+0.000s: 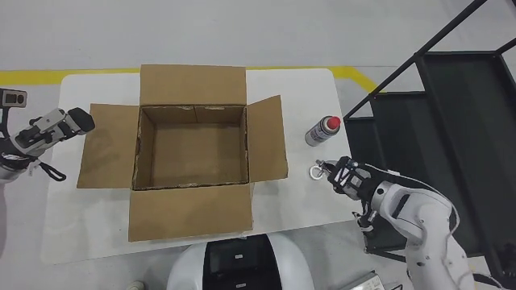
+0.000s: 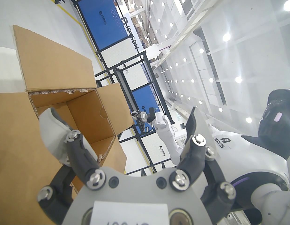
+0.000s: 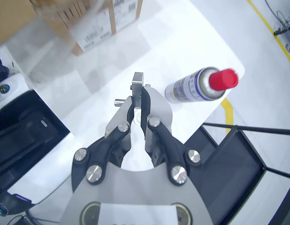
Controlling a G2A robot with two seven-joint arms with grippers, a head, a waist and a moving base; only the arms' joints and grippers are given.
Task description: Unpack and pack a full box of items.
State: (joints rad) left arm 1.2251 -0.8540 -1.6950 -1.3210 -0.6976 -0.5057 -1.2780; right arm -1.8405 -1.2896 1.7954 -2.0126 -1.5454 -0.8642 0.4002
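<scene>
Top view: an open cardboard box [image 1: 190,147] sits at frame centre on the white counter [image 1: 306,209], all four flaps splayed out. Its floor looks bare. A spray can [image 1: 322,130] with a red cap stands right of the box, apart from the right flap. The right pincer [image 1: 325,169] is just below the can in frame, over the counter. The left pincer [image 1: 78,121] is at the far left of frame, beside the outer edge of the left flap.

Key relation: the can lies frame-up from the right pincer, near but not touching, with its long axis upright. The box opening lies frame-left, past the right flap. The right arm is much the nearer to the can.

Right pincer: narrow, clamped on a small metal piece [image 3: 138,80]. It would have to let this go before it could take the can (judgement).

What the views add:
- Right wrist view gives grip detail that is a speck from above: a metal block with a side pin, held at the fingertips. Identity unclear.
- Left wrist view shows the left pincer wide apart, nothing between, pointing level over the box towards the right arm.
</scene>
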